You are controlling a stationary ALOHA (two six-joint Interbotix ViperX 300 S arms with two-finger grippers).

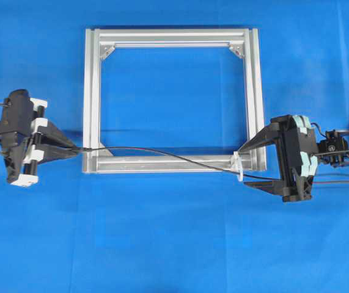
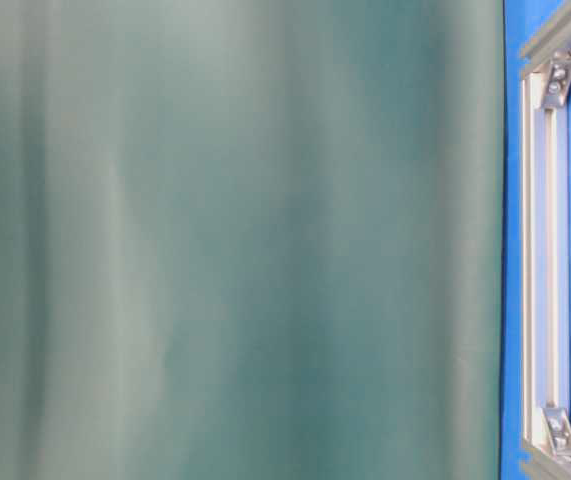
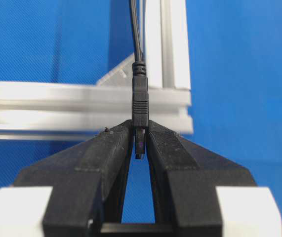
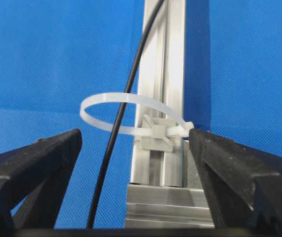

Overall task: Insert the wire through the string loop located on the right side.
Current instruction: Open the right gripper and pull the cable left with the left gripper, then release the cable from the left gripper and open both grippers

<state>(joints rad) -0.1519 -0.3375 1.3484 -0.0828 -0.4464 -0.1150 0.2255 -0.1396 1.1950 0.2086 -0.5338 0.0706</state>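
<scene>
I am looking first at the wire (image 1: 162, 152). It is running across the lower bar of the silver frame (image 1: 91, 97), from the frame's 8 o'clock corner toward its 4 o'clock corner. In the right wrist view the wire (image 4: 118, 123) is passing through the string loop (image 4: 126, 116), entering from below and leaving at 12 o'clock along the frame bar. So the wire is already lying inside the loop.

The loop (image 1: 239, 166) is sitting at the 4 o'clock corner of the frame, fixed on a small white mount on the bar. In the overhead view it is looking like a small white ring hanging over the lower edge of the bar.

The plug end of the wire (image 3: 140, 106) is staying at the 9 o'clock side of the scene. My left gripper (image 1: 70, 148) is pinching this plug between its two black fingers (image 3: 106, 158), which are standing narrow around it, just beside the frame's corner.

My right gripper (image 1: 250, 165) is waiting at the 3 o'clock side with its fingers (image 4: 37, 163) spread wide, one at each side of the loop, holding nothing. The finger at 3 o'clock seems to be touching the loop's tail, but I cannot tell surely.

Everything is resting on the blue table cover (image 1: 174, 244). The table-level view is showing mostly a green curtain (image 2: 235, 240), with only a strip of the frame (image 2: 540, 250) at its 3 o'clock edge.
</scene>
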